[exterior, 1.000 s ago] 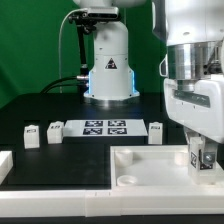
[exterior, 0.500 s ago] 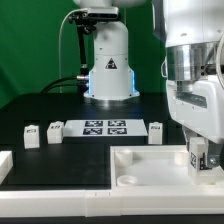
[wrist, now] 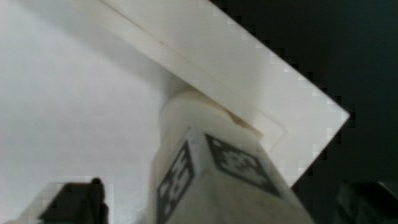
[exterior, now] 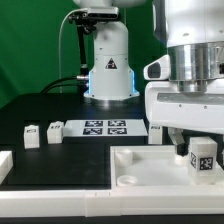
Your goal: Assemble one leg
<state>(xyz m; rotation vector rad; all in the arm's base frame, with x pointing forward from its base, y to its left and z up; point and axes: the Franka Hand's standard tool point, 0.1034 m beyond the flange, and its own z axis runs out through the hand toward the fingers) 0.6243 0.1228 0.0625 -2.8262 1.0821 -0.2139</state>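
Observation:
A leg, a small white block with a square tag on its face, stands upright in the corner of the big white panel at the exterior view's right. It also shows in the wrist view, rising from the panel's corner. My gripper hangs over it with one finger on each side. In the wrist view the dark fingertips stand clear of the leg's sides, so the gripper is open.
Two loose legs stand at the exterior view's left and one near the marker board. A white part lies at the left edge. The arm's base stands behind.
The gripper has turned about its vertical axis, so its wide side now faces the camera. It was closed around the leg before and now stands open around it. The leg stays in the corner.

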